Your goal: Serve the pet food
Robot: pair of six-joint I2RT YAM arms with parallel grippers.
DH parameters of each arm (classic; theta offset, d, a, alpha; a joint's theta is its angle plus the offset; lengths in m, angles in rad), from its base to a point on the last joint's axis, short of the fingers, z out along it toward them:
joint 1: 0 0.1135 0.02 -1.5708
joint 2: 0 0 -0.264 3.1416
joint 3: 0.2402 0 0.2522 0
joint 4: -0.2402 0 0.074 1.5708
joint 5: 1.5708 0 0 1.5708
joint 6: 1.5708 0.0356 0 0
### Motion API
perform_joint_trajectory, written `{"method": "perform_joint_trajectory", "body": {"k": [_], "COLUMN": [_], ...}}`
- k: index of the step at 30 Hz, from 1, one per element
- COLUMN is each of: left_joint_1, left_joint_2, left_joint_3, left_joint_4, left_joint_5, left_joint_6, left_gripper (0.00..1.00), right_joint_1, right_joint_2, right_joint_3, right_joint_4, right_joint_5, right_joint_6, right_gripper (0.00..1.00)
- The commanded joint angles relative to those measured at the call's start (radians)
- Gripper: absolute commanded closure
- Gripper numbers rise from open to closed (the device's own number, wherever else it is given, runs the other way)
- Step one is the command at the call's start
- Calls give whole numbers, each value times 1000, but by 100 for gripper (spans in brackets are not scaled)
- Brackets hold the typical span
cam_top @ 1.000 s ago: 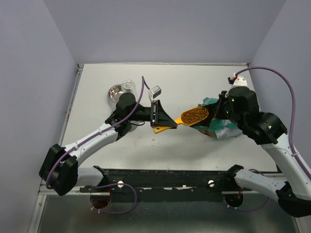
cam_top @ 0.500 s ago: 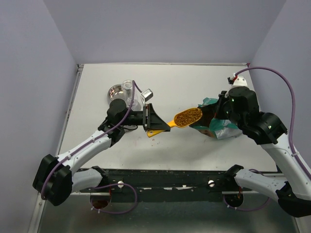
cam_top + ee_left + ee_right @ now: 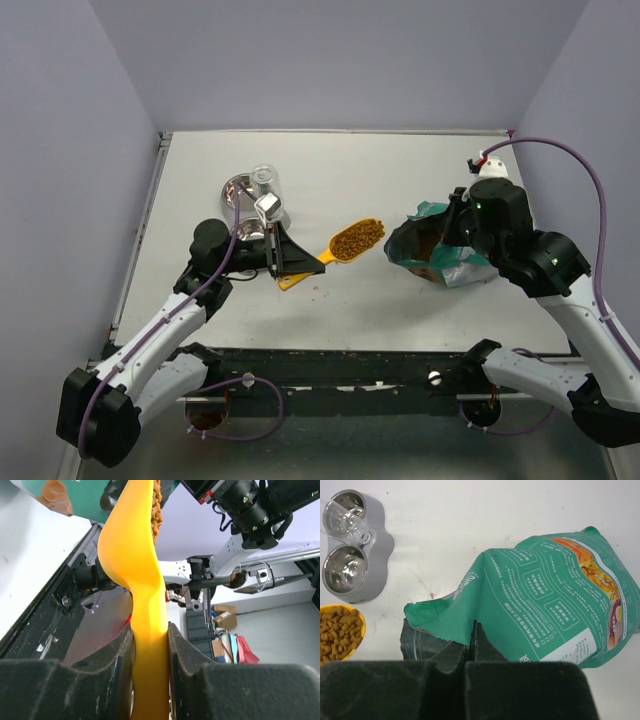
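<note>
1. The left gripper [image 3: 287, 266] was clamped on the handle of an orange scoop [image 3: 345, 245]. In the left wrist view, its two fingers [image 3: 117, 655] pressed against both sides of the handle [image 3: 149, 645].
2. The pet food [image 3: 357, 237] filled the scoop's bowl as a heap of small brown pellets. The right wrist view showed it at the left edge [image 3: 335, 627].
3. The scoop was over the white table [image 3: 400, 170], between a grey double-bowl feeder [image 3: 243, 192] and a teal bag [image 3: 445, 255], touching neither. Its bowl end pointed towards the bag.
4. A few loose pellets [image 3: 318, 290] lay on the table just beside the scoop's handle.
5. The right gripper [image 3: 447, 232] was closed on the torn upper edge of the bag. In the right wrist view, its fingertips [image 3: 471, 630] met with the teal film [image 3: 545, 610] pinched between them.
6. The bag lay on the right side of the table, its opened mouth turned towards the scoop.
7. The feeder [image 3: 357, 550] held two shiny metal bowls, and a clear plastic piece [image 3: 345, 517] stood over the farther one.
</note>
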Motion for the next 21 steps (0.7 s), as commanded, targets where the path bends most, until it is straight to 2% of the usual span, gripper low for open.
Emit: {"method": "perform_joint_trajectory", "body": {"k": [1,8,21], "left_joint_1": [62,189,390], "left_joint_2": [-77,-161,-316], "left_joint_3": [-23,-98,-264], "left_joint_4": [-94,-162,-150], "left_joint_5": [-49,-60,-46], "left_joint_6": [60,86,100], "left_gripper": [100,100,100], "right_joint_1": [1,2,4], "right_joint_2": [-15,-18,-24], "right_joint_3": [31,17,-13], "right_joint_4": [59,73,105], "right_joint_5": [-16,-42,-121], "right_joint_6": [-15,-30,-55], "right_gripper": [100,100,100]}}
